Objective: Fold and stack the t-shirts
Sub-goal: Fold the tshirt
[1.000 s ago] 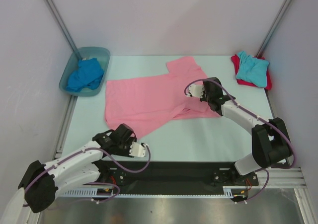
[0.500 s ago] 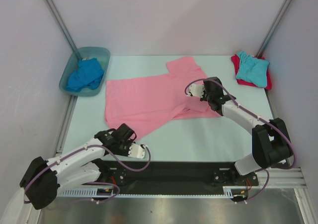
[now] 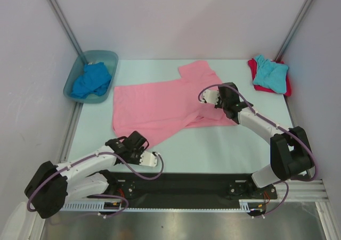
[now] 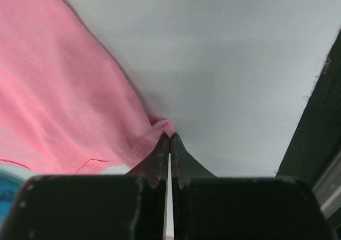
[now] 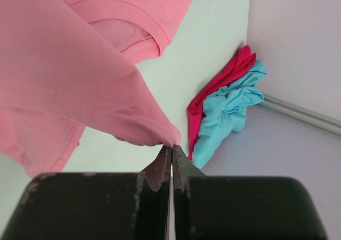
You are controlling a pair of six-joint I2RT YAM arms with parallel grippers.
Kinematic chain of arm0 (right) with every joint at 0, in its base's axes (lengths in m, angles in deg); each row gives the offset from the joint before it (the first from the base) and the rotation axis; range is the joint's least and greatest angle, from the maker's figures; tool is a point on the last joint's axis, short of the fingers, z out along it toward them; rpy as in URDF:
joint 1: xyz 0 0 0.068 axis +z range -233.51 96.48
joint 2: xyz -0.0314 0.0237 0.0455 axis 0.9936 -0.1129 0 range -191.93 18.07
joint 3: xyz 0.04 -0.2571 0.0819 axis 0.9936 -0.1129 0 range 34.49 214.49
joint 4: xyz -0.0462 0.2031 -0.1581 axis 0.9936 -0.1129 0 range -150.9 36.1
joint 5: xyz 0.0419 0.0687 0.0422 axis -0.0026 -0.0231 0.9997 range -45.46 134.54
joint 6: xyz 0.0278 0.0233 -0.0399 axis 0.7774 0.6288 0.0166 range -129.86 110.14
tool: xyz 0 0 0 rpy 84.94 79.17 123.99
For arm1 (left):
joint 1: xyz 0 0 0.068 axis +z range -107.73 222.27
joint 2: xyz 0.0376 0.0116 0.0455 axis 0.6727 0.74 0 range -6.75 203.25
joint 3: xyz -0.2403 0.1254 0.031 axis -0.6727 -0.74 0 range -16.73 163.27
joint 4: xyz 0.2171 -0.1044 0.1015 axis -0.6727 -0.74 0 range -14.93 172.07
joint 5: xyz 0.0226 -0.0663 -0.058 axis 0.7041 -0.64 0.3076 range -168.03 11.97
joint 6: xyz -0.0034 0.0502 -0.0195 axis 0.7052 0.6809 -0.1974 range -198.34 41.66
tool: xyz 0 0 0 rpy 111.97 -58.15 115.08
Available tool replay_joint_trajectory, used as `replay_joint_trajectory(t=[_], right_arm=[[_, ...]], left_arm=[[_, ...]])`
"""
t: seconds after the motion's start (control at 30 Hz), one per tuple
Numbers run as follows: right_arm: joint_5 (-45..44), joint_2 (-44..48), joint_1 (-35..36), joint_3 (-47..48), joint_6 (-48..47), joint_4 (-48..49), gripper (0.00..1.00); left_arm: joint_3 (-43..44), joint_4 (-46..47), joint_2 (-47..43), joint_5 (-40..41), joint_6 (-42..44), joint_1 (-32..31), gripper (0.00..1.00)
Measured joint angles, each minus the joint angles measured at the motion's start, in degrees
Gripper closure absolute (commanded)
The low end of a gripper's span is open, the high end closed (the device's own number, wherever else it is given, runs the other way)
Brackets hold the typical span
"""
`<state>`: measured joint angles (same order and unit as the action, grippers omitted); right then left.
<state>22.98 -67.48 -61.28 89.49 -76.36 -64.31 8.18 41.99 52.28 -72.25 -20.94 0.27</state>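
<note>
- While the pink t-shirt (image 3: pixel 160 109) lies spread on the worktop (image 3: pixel 224 144), my left jaws are closed on its near hem corner.
- My right jaws pinch its right edge.

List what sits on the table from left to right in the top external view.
Plastic tub holding the royal blue t-shirt → pink t-shirt → turquoise t-shirt lying on the red t-shirt.

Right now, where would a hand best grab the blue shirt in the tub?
Probably a raised fold on top of the blue shirt, coming straight down from above. It lies crumpled inside the tub, whose walls block any sideways approach, and the bunched cloth offers ridges to pinch.
</note>
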Motion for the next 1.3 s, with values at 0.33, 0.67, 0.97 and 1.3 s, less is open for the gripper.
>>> replay_joint_trajectory(t=[0.33,0.67,0.97,1.3], right_arm=[[0.0,0.0,-1.0,0.0,0.0,0.0,1.0],[0.3,0.0,-2.0,-0.3,0.3,0.0,1.0],[0.7,2.1,-3.6,-3.5,0.5,0.0,1.0],[1.1,5.6,-6.8,-5.5,-0.2,1.0,1.0]], left_arm=[[0.1,1.8,-2.1,1.4,1.2,0.2,1.0],[8.5,2.2,-1.7,2.8,4.7,9.5,1.0],[17.2,5.2,3.7,4.5,10.2,25.4,1.0],[23.5,11.3,7.9,5.9,13.7,31.5,1.0]])
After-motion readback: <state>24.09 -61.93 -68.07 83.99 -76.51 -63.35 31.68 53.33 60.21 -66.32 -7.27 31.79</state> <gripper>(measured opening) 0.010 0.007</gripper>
